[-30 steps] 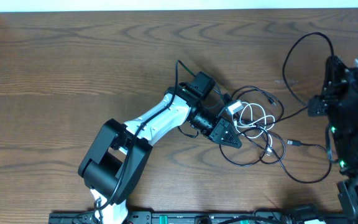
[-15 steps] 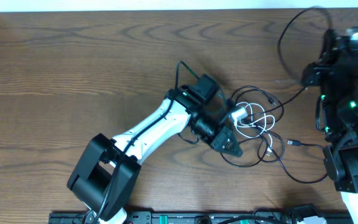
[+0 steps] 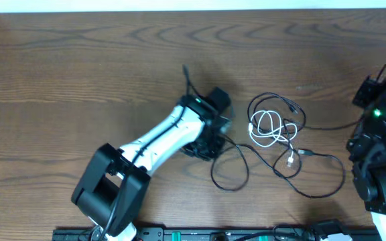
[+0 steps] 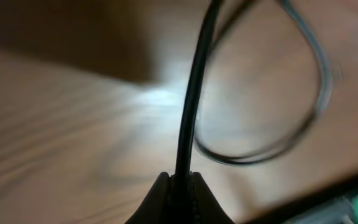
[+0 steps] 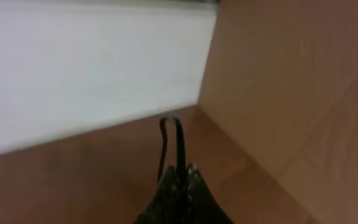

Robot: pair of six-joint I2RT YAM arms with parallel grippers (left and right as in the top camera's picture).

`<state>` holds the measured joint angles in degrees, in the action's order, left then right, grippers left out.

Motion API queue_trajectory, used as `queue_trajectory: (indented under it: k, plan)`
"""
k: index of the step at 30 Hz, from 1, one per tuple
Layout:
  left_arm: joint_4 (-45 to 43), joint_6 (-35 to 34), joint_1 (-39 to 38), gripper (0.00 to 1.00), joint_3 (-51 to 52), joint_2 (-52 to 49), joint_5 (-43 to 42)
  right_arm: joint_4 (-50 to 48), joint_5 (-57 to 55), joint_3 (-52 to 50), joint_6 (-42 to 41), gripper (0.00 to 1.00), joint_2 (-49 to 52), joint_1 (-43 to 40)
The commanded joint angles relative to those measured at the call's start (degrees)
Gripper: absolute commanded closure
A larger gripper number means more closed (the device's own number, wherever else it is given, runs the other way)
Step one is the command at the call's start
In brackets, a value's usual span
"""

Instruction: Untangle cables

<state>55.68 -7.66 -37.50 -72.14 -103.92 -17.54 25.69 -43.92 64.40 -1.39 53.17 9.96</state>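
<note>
Wood-grain table (image 3: 79,67) carries the cables (image 3: 278,115) right of centre: black loops overlapping a white coil (image 3: 267,128), their crossings too tangled to trace and a white and a black plug end side by side. From above, the left jaws are hidden beneath the left arm (image 3: 159,134); the blurred wrist view shows them clenched on one black cable (image 4: 194,93). The right arm (image 3: 380,154) is cut off by the frame edge, and the right jaws pinch a thin black strand (image 5: 169,140)
</note>
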Motion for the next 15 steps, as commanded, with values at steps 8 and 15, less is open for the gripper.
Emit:
queue_trajectory:
  k: [8, 15]
  plan:
    - [3.39, -6.67, 19.43, 0.93, -0.72, 0.39, 10.75, 21.44, 5.73, 0.39, -20.24, 0.99, 6.51, -1.03]
    - [2.29, -9.27, 31.3, 0.92, -0.72, 0.39, 10.75, 26.91, 37.73, 0.39, -25.46, 0.99, 10.95, -0.96]
